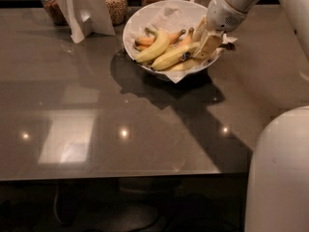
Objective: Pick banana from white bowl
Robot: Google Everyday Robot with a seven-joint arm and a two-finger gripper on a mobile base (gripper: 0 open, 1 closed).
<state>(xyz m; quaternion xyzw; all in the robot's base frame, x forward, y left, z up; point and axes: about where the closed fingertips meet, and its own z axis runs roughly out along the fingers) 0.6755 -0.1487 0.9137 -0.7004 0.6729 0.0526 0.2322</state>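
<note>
The white bowl (145, 14), lined with crumpled white paper, stands at the back middle of the dark table. The banana (171, 58), long and nearly straight with a small dark mark, lies across the bowl's front. Its right end reaches my gripper (205, 41). The gripper is down inside the bowl's right side, right at that end of the banana. A shorter, curved greenish-yellow banana (153, 48) lies behind the long one. Small orange-brown bananas (175, 35) lie further back.
A folded white card stand (84, 8) is at the back left. Glass jars (116, 1) of grains line the far edge. My white body (280, 173) fills the lower right. The table's front edge (120, 175) runs across the lower part of the view.
</note>
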